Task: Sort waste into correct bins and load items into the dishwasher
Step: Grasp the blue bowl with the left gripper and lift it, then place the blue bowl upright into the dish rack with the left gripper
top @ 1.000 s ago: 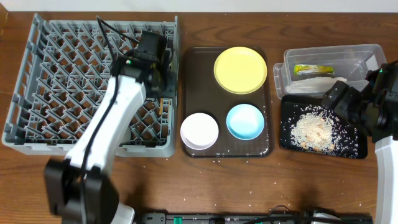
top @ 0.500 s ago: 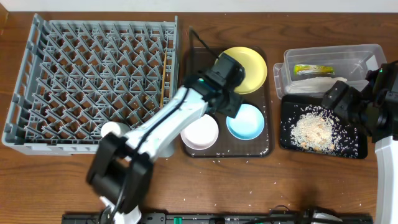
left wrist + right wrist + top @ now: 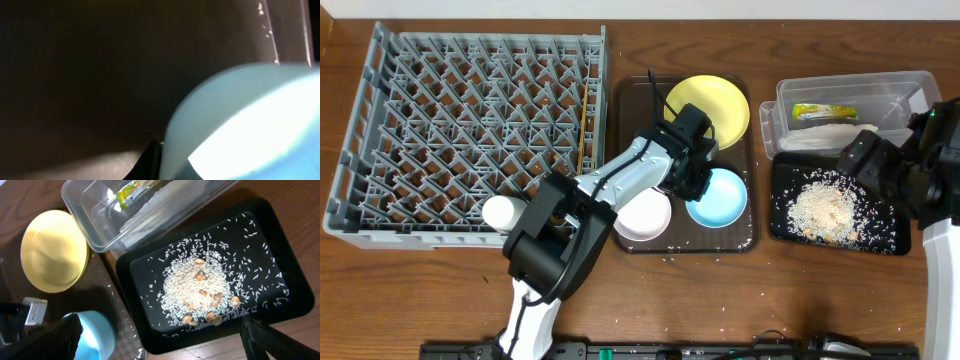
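L gripper (image 3: pixel 698 170) moved from dish rack (image 3: pixel 380 200) to light blue bowl (image 3: pixel 720 197) on brown tray (image 3: pixel 635 130); jaws closed at rim, hold unconfirmed. Lift slow, keep level. R gripper (image 3: pixel 868 165) open, above black tray (image 3: pixel 892 236).

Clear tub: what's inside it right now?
A green-and-yellow wrapper and a white napkin lie in the tub. The right arm covers its right end, so that part is unseen.

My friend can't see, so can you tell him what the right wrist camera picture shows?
A glossy black tray holds a heap of rice crumbs. Above it in the picture, a clear tub holds a wrapper and napkin; left are a yellow plate and light blue bowl.
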